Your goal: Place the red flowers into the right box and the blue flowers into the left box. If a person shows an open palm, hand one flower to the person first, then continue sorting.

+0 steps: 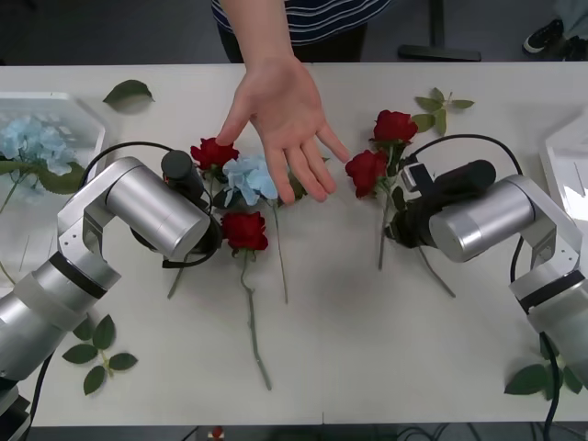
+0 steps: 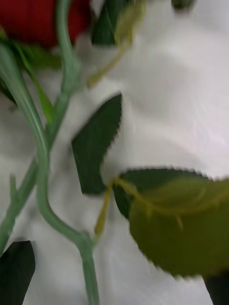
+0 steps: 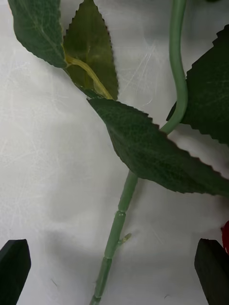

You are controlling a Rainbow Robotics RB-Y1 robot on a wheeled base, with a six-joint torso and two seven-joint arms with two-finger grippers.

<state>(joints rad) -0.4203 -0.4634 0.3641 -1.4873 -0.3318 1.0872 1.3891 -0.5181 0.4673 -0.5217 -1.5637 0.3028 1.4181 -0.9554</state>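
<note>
Open palm (image 1: 287, 119) presented over the red flowers (image 1: 245, 230) mid-worktop; a handover was due

Your left hand (image 3: 114, 267) stood wide open, empty, straddling a rose stem (image 3: 114, 238). Right hand (image 2: 114, 281) was also open over stems, holding nothing. Judged light, with soft blooms: you should have pinched the stiff stem, not the petals

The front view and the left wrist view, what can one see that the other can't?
Only the front view shows the person's open palm over the table, four red flowers, a blue flower on the table, another blue flower in the left box, and both arms. Only the left wrist view shows the left gripper open, its black fingertips either side of a green stem. Both show the white table and rose leaves.
</note>
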